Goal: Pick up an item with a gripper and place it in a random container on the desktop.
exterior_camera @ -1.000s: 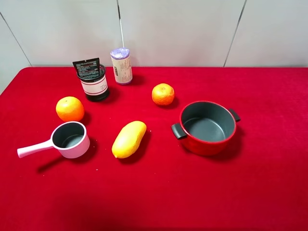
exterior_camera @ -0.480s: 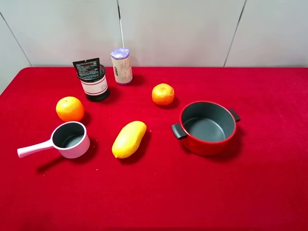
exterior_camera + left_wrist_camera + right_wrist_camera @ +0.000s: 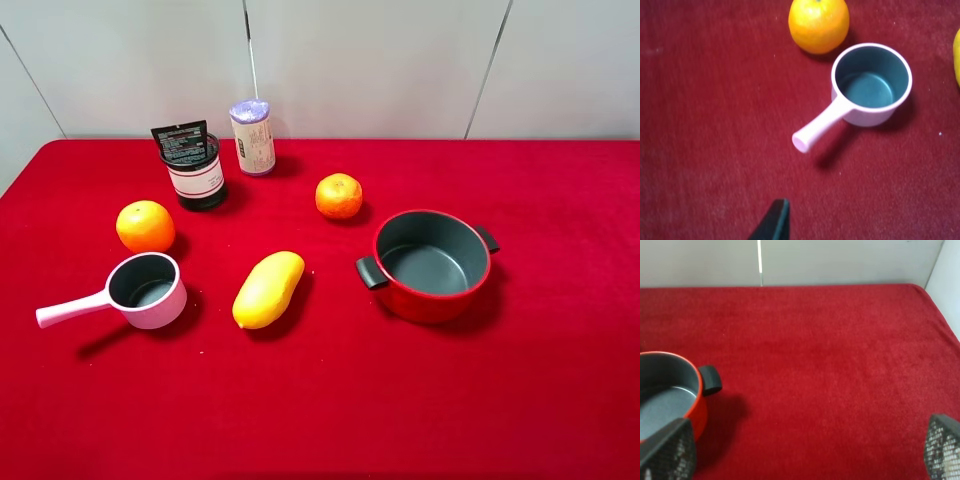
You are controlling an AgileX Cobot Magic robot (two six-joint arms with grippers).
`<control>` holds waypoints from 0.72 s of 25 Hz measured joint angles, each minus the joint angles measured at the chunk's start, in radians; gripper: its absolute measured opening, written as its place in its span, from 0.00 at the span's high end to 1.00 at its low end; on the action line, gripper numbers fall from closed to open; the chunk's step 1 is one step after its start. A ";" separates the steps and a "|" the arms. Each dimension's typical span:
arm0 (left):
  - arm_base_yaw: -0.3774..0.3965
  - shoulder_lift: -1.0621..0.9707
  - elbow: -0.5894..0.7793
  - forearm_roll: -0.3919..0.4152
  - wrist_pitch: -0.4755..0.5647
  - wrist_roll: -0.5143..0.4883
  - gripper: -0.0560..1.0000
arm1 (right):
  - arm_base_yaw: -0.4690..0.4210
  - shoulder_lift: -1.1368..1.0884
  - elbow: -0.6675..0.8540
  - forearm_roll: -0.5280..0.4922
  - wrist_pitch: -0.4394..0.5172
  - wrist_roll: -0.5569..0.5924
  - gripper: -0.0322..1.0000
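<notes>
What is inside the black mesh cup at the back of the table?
The dark squeeze tube stands in the mesh cup, crimped end up. Its lower part is hidden behind the label band.

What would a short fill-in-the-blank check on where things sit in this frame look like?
1. The dark squeeze tube stands inside the black mesh ____.
2. The pink saucepan holds ____.
3. The yellow mango lies between the pink saucepan and the red ____.
4. The white bottle standing beside the mesh cup has a ____ top.

Missing words: cup; nothing; pot; purple
</notes>
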 joint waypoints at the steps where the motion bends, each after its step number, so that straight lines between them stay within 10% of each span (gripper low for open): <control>1: 0.000 -0.016 0.002 0.002 0.000 -0.005 0.01 | 0.000 0.000 0.000 0.000 0.000 0.000 0.30; 18: 0.000 -0.223 0.003 0.044 0.002 -0.027 0.01 | 0.000 0.000 0.000 0.000 0.000 0.000 0.30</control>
